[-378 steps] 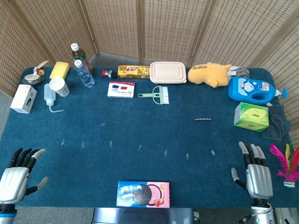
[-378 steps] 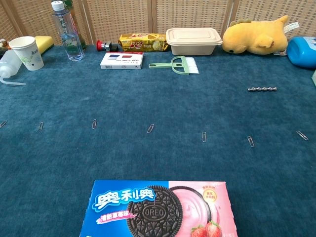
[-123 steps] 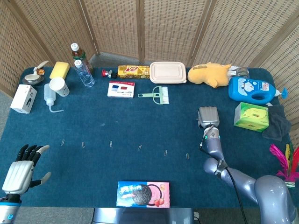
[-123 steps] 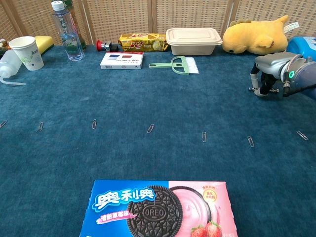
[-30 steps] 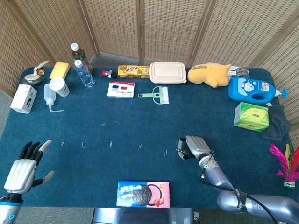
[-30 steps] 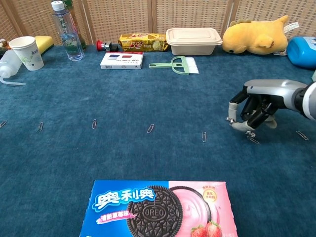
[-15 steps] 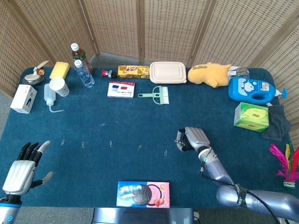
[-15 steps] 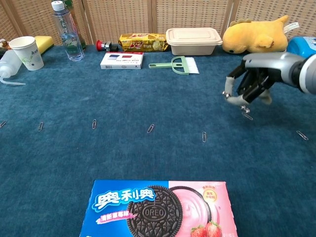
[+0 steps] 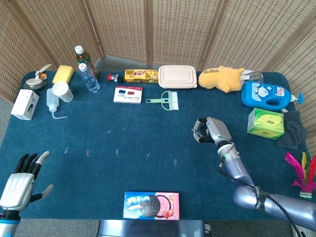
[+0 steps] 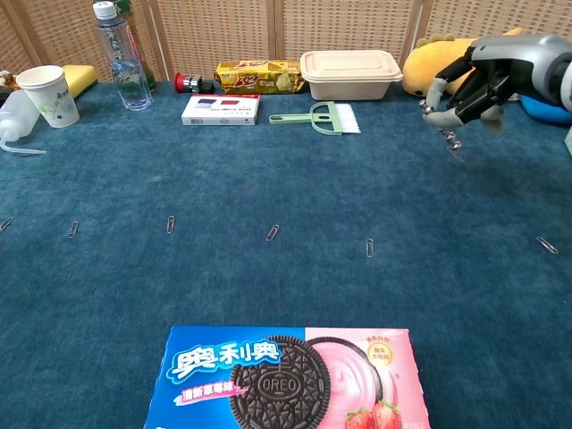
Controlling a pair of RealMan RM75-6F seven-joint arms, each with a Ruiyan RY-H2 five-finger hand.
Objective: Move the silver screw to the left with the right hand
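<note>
My right hand (image 9: 213, 131) (image 10: 487, 79) hovers above the blue cloth on the right side, fingers curled together. A thin silver screw (image 10: 452, 143) hangs tilted from its fingertips, clear of the cloth; in the head view the hand hides it. The spot on the cloth beneath it is bare. My left hand (image 9: 19, 183) hovers at the near left corner with its fingers spread and nothing in them; the chest view does not show it.
A row of paperclips (image 10: 273, 232) crosses the cloth's middle. An Oreo box (image 9: 151, 205) lies at the near edge. Along the back stand bottles (image 9: 89, 76), a cup (image 9: 61, 91), a green brush (image 9: 165, 100), a lidded container (image 9: 177, 76) and a yellow plush (image 9: 223, 79). Detergent (image 9: 266, 95) and a green box (image 9: 265, 123) sit right.
Over the last second my right hand has lifted from the paperclip row and moved away from me and slightly right, carrying the silver piece. One paperclip near it is gone from the row.
</note>
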